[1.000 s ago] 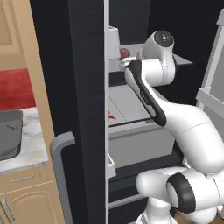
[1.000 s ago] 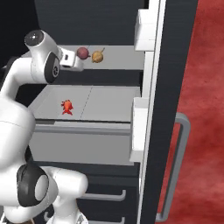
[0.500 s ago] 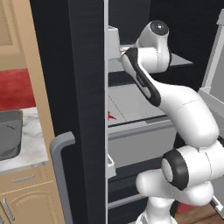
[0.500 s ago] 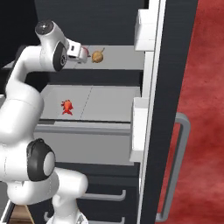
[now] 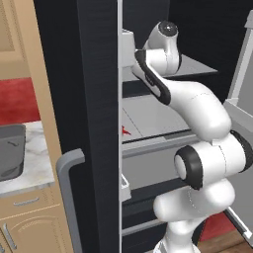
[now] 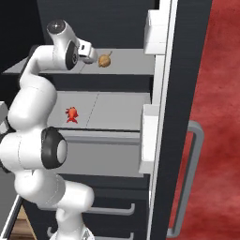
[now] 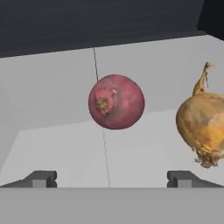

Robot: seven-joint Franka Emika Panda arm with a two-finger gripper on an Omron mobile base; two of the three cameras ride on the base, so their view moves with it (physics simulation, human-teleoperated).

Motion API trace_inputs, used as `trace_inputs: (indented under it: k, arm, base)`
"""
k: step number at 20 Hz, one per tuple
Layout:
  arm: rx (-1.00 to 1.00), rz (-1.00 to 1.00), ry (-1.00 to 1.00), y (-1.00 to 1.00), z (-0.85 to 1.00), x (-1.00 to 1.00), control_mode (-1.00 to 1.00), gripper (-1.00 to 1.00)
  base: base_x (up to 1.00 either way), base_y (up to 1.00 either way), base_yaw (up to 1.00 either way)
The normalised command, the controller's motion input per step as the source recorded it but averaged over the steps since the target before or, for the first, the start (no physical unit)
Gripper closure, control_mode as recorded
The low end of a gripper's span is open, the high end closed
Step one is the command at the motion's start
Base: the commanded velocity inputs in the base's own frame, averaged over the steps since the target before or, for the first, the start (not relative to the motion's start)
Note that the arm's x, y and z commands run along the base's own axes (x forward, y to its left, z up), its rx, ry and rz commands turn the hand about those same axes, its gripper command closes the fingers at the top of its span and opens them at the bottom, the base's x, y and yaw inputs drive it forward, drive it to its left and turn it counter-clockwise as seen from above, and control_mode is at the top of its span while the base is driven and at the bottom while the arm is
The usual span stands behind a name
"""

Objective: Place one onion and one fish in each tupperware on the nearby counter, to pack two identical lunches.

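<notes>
Gripper reaching into the fridge, lined up on the red onion.

The gripper [image 7: 111, 178] stands fully open and empty, its tips still short of the red onion [image 7: 116, 101] on the upper shelf [image 6: 131, 63]. Over the last second the arm has swung up and inward, closing on that shelf. The yellow onion [image 6: 104, 61] lies just beside the red one; a fish [image 6: 72, 114] lies on the shelf below. Judgement: first pick is imminent; nothing packed yet.

The upper shelf [image 6: 126, 61] bears a red onion [image 7: 116, 101] (yellow onion [image 7: 204, 123] beside).
</notes>
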Motion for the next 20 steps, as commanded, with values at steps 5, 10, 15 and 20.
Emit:
trace_inputs:
  k: [5, 10, 15, 20]
  arm:
    - [0.0, 0.0, 0.01, 0.06, 0.0, 0.61, -1.0, -1.0]
    - [0.0, 0.0, 0.02, 0.0, 0.0, 0.55, -1.0, -1.0]
    - [0.0, -0.01, 0.04, 0.0, -0.06, 0.41, -1.0, -1.0]
    - [-0.01, -0.04, 0.06, 0.0, -0.22, 0.16, -1.0, -1.0]
  base:
    - [0.0, 0.0, 0.0]
    - [0.0, 0.0, 0.0]
    - [0.0, 0.0, 0.0]
    - [0.0, 0.0, 0.0]
